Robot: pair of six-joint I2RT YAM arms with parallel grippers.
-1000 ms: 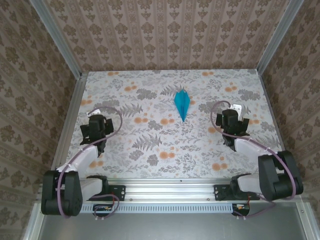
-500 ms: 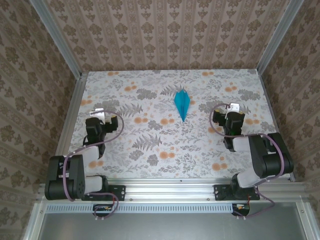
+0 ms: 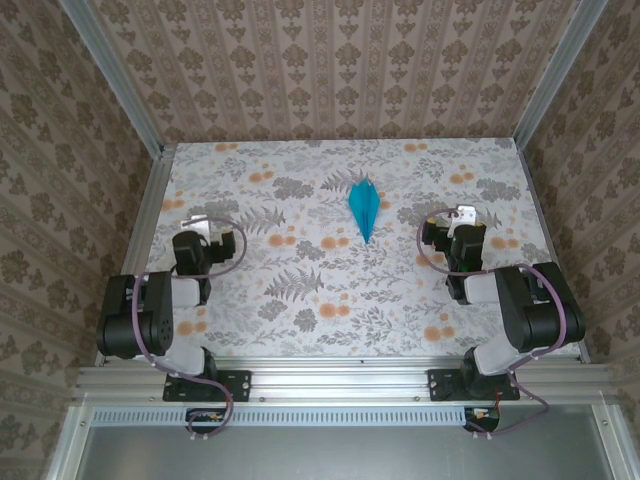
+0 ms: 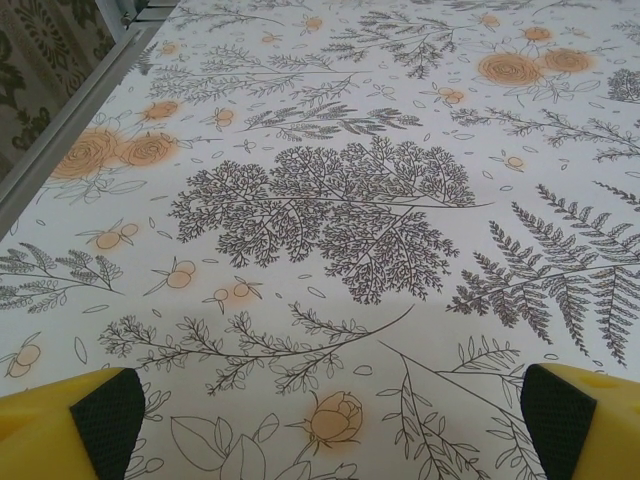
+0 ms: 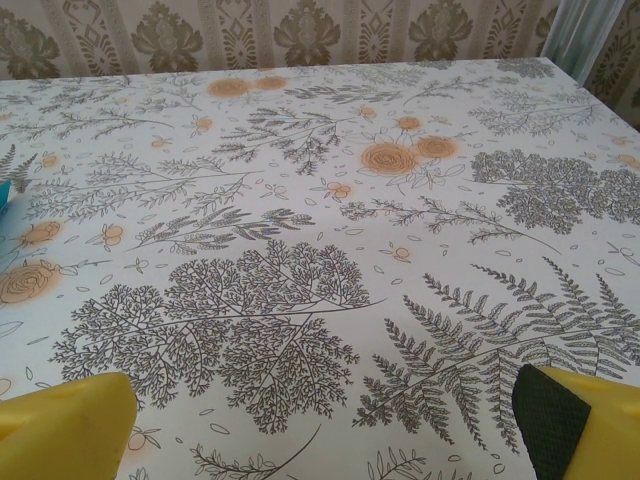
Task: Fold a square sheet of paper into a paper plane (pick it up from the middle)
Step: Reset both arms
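Plane [image 3: 363,210] looks finished to me, and neither tool has hold of it. Starting with the tools, the left tool [image 4: 332,410] hangs spread wide over bare worktop [image 3: 300,310] near the left edge, gripping nothing. The right tool [image 5: 320,415] is just as wide and just as empty near the right edge. Between them, well apart from both and toward the far edge, the teal dart lies flat, its slimmer tip toward the near edge. Paper that thin should be feather-light, limp and easily crushed. I'd pinch it gently mid-length along the centre crease, where the stacked folds lend some stiffness.
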